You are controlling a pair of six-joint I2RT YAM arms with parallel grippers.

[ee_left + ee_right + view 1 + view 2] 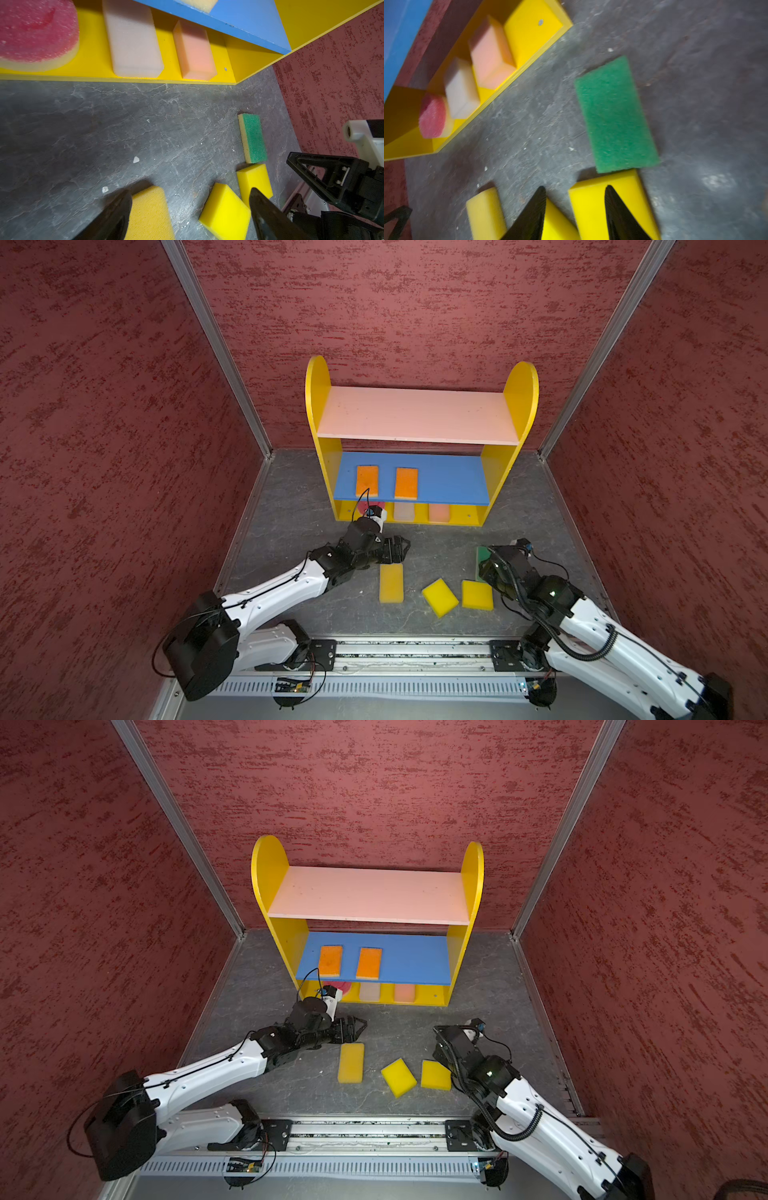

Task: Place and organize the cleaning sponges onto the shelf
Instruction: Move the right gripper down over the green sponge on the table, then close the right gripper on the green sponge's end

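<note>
Left wrist view gives me the best look at the lower part of the shelf (521, 398). On its yellow base (95, 52) three sponges lie in a row: the round red-pink sponge (35, 33), the off-white sponge (133, 39) and the peach sponge (194, 49). In both top views the blue board (449, 481) carries the left orange sponge (367, 481) and the right orange sponge (406, 483), side by side and a little apart. The pink board (415, 414) on top has nothing on it. So I count five sponges placed.

Four are left on the bench (291, 510), in front of the shelf. These are the left yellow sponge (391, 583), the middle yellow sponge (440, 597), which is turned at an angle, the right yellow sponge (477, 594) and the green-topped sponge (615, 114). The green one lies just beside the right yellow one; perhaps they touch at a corner, I cannot say for sure.

My left hand (189, 196) is spread wide and holds nothing. It hovers near the far end of the left yellow sponge. My right hand (575, 187) has its jaws moderately apart, with nothing gripped between them as far as I can see. It is above the right yellow sponge, near the green one.

I judge the task a bit more than half done. What remains is four picks, and the free places are the pink board and the right part of the blue board.
</note>
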